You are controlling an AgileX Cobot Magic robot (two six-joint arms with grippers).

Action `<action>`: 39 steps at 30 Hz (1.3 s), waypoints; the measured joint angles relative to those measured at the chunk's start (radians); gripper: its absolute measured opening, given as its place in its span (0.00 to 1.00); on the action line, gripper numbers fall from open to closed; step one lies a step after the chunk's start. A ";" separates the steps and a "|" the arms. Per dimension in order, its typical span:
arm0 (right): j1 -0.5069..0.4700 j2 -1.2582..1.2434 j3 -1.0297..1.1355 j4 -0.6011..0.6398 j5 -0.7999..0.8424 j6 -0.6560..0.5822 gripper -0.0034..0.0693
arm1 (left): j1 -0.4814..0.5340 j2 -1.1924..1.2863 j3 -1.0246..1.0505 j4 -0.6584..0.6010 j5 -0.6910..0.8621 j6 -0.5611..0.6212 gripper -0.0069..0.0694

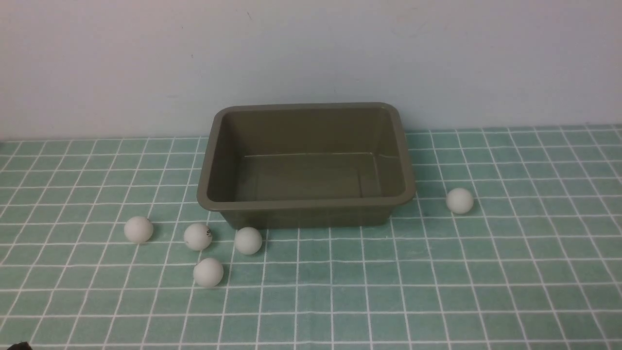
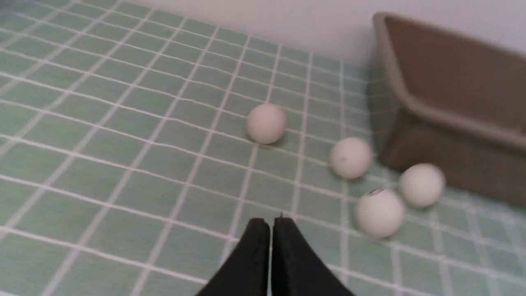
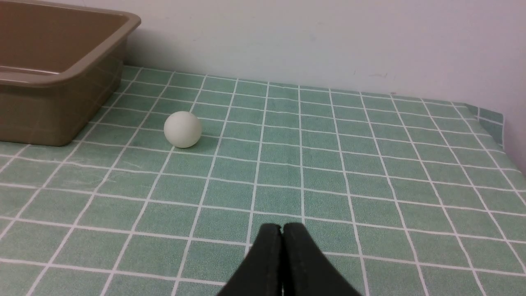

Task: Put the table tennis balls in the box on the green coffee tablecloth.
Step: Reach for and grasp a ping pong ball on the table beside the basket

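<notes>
The olive-brown box [image 1: 306, 206] stands empty at the back middle of the green checked tablecloth [image 1: 388, 291]. Several white table tennis balls lie on the cloth: one far left [image 1: 138, 229], one with a dark mark [image 1: 198, 236], one against the box's front [image 1: 248, 240], one nearer me [image 1: 208, 272], and one right of the box [image 1: 459, 201]. Only a dark tip of my left arm shows in the front view, at the bottom left corner. My left gripper [image 2: 271, 224] is shut and empty, short of a ball [image 2: 380, 213] and the box [image 2: 452, 131]. My right gripper [image 3: 282, 230] is shut and empty, well short of the lone ball [image 3: 183, 129].
A pale wall [image 1: 311, 58] rises right behind the box. The cloth's right edge [image 3: 493, 119] shows in the right wrist view, close to the wall.
</notes>
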State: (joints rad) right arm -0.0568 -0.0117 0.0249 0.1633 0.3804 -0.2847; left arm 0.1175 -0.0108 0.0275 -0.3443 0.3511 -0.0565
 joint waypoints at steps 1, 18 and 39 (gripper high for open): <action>0.000 0.000 0.000 0.000 0.000 0.000 0.03 | 0.000 0.000 0.000 -0.054 -0.007 -0.005 0.09; 0.000 0.000 0.000 0.000 0.000 0.000 0.03 | 0.000 0.000 0.001 -0.651 -0.312 0.013 0.09; 0.000 0.000 0.000 0.000 0.000 0.000 0.03 | 0.000 0.000 -0.026 -0.293 -0.849 0.049 0.09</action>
State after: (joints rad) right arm -0.0568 -0.0117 0.0249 0.1633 0.3804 -0.2847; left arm 0.1175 -0.0108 0.0014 -0.6375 -0.4981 -0.0079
